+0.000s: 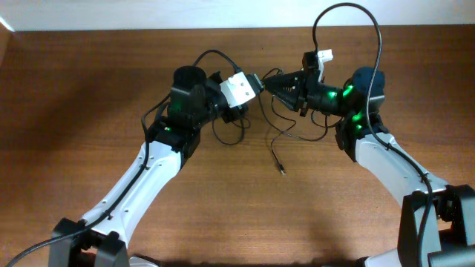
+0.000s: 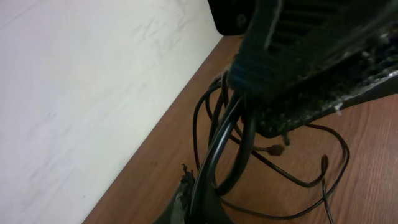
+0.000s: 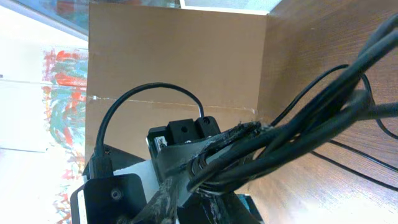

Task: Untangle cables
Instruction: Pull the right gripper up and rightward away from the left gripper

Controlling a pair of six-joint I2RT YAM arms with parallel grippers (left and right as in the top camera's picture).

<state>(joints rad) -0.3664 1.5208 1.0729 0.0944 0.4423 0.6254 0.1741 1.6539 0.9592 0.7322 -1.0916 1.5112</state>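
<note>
Above the middle of the wooden table [image 1: 89, 111], the two grippers meet tip to tip. My left gripper [image 1: 257, 81] is shut beside a bundle of the thin black cables [image 1: 276, 133]. In the left wrist view the cables [image 2: 214, 143] rise from my left gripper [image 2: 196, 196] up to the right gripper's fingers [image 2: 298, 68]. My right gripper [image 1: 271, 84] points left and grips the same bundle. The right wrist view shows several strands of the cables [image 3: 311, 118] pinched in my right gripper [image 3: 202, 180]. Loops hang down to the table. One loose end with a small plug [image 1: 283, 170] lies below, and another plug [image 2: 273, 149] rests on the wood.
A pale wall [image 1: 223, 15] runs along the table's far edge. A brown cardboard panel [image 3: 174, 62] stands at the table's left end. The right arm's own thick cable [image 1: 349, 9] arcs high above it. Both arm bases [image 1: 82, 237] sit at the near corners.
</note>
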